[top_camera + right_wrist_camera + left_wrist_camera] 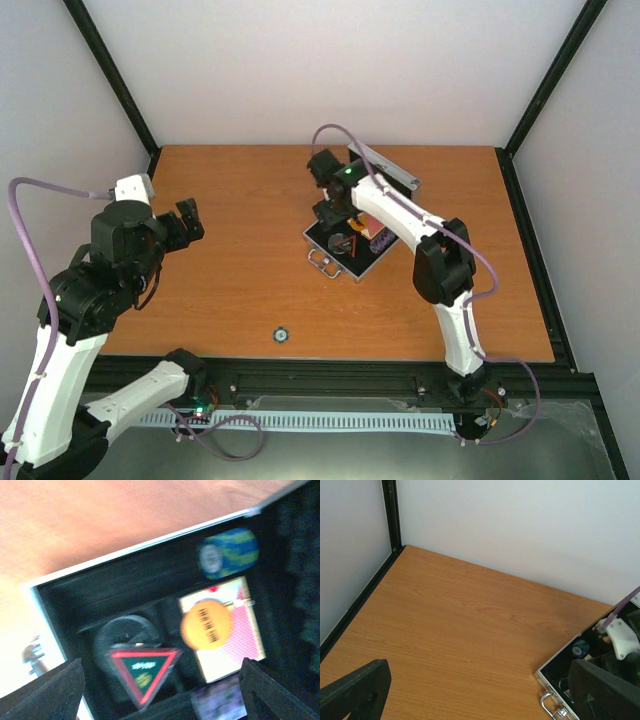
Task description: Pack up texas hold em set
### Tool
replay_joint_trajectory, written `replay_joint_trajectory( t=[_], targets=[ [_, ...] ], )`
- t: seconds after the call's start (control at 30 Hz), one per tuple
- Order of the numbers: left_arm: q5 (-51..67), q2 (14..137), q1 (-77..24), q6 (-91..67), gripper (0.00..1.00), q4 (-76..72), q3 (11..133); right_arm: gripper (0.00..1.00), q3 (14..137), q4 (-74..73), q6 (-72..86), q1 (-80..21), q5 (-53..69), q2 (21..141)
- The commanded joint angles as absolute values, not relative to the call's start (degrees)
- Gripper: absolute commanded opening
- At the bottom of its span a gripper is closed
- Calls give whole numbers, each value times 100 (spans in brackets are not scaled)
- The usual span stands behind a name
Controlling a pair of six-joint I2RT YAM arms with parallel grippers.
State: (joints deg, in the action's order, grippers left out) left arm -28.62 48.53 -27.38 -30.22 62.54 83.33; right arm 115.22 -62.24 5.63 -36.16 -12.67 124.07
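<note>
The silver case [318,248] lies open mid-table, its lid [385,166] tipped back. My right gripper [334,213] hovers over it, open and holding nothing. In the black lining below the right gripper [160,697] lie a black-red triangle [142,672] partly on a clear disc [122,630], an orange disc [206,625] on the pink-white card pack [240,640], and a blue chip [227,552]. One small round piece [282,333] lies alone near the table's front edge. My left gripper [186,224] hangs open at the left, well away from the case [547,672].
The case's metal handle [551,705] sticks out toward the near side. Black frame posts [392,515] and white walls close in the wooden table [230,200]. Purple blurred pieces [220,702] sit in the case's near compartment.
</note>
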Motion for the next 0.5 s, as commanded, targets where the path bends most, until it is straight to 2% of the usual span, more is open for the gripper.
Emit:
replay_joint_trajectory(
  t=[0.0,0.3,0.47],
  targets=[
    [-2848,4798,-2716,-2975,100,6087,8307,85,11049,-6286,876,-4393,-1118,11920],
    [-2788,4777,-2716,-2917,100,6026,8219,84,9709,-6083,1420,-5932,-95,11354],
    [-2650,4776,-2716,-2921,100,6013,8137,83,9576,-6038,1554,-6411,50,11517]
  ],
)
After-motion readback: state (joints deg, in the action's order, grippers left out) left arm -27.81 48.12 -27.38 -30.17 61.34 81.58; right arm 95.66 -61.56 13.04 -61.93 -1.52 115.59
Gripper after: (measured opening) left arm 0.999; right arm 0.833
